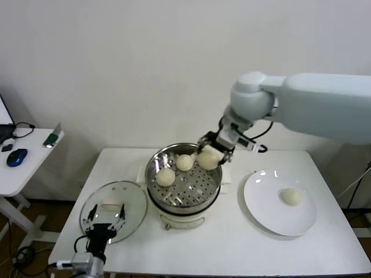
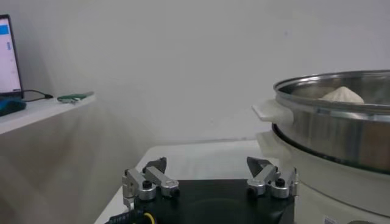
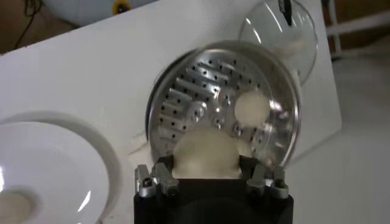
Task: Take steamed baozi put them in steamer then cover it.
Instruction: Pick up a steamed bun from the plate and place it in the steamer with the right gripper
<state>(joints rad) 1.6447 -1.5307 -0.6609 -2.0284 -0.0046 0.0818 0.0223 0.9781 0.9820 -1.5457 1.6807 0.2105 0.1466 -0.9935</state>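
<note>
The steamer (image 1: 174,204) stands mid-table with two steamed baozi (image 1: 166,177) (image 1: 184,163) on its perforated tray. My right gripper (image 1: 210,152) hangs over the pot's far right rim, shut on a third baozi (image 1: 208,158). The right wrist view shows that bun (image 3: 204,149) between the fingers above the tray (image 3: 201,91), with one bun (image 3: 251,106) lying farther in. The cover (image 1: 130,200) lies flat to the left of the pot. My left gripper (image 1: 104,223) hovers open over the cover's near edge; in the left wrist view this gripper (image 2: 207,165) holds nothing, beside the steamer (image 2: 341,134).
A white plate (image 1: 266,214) at the right carries one more baozi (image 1: 291,197). A side table (image 1: 17,174) at the far left holds a blue mouse (image 1: 17,156). The table's front edge runs below my left gripper.
</note>
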